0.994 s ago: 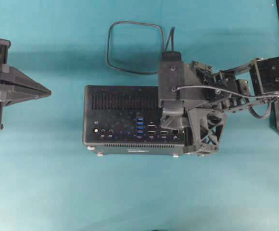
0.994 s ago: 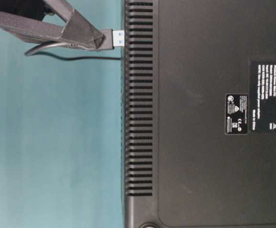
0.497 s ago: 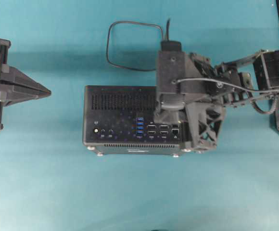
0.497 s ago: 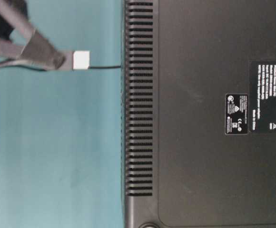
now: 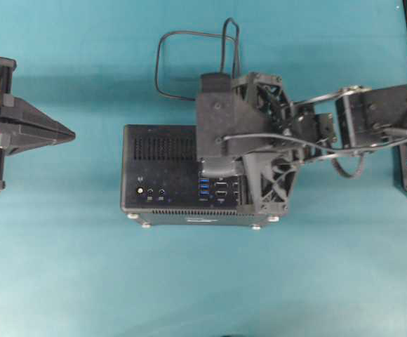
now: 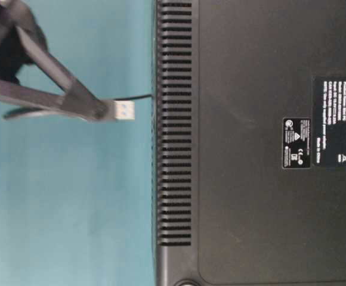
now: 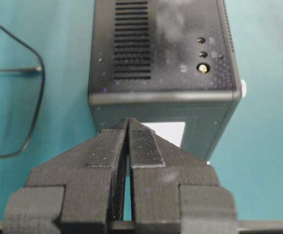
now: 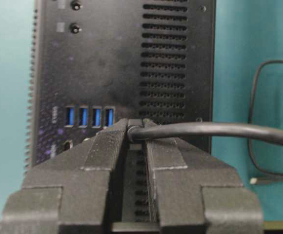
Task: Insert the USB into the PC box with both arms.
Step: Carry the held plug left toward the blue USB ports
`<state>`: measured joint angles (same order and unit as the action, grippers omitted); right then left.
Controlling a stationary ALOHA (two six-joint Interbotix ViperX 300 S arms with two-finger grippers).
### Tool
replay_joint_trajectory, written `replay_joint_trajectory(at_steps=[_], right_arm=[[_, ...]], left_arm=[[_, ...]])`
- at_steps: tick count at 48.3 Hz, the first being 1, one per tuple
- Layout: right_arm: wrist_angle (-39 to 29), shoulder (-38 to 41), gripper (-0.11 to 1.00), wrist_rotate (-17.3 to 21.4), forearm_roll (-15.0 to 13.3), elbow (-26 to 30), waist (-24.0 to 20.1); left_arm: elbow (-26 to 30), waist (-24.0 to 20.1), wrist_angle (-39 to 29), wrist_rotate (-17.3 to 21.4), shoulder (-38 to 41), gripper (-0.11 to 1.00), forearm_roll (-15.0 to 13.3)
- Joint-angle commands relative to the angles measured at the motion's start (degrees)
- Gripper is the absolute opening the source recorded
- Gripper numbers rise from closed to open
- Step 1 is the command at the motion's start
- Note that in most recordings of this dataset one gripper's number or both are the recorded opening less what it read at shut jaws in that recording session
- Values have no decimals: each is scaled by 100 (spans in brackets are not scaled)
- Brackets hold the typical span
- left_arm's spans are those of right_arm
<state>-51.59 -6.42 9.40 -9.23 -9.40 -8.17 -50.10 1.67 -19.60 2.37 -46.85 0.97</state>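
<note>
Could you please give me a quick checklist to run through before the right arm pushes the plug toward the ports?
1. Plug held: ok. The right hand is shut on the USB, its metal tip sticking out past the fingertips.
2. Plug clear of the PC box: ok. The table-level view shows a gap between them.
3. Target sockets free: ok. The four blue USB sockets look empty.
4. Plug lined up with a socket: cannot tell. The right hand hides the plug in both other views of it.
5. Box braced: not ok. The left hand is shut and apart from the box.
6. Cable slack: ok. A loose loop lies behind the box.
</note>
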Motion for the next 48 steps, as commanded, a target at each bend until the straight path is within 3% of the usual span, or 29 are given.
replay_joint_trajectory(at_steps=[1,48], right_arm=[[88,-53,10,70,-26,123,0],[141,185,10,79,-26,53,-44]], left_arm=[[53,9,88,-18,0,0,9],[9,35,158,-26,-26,0,9]])
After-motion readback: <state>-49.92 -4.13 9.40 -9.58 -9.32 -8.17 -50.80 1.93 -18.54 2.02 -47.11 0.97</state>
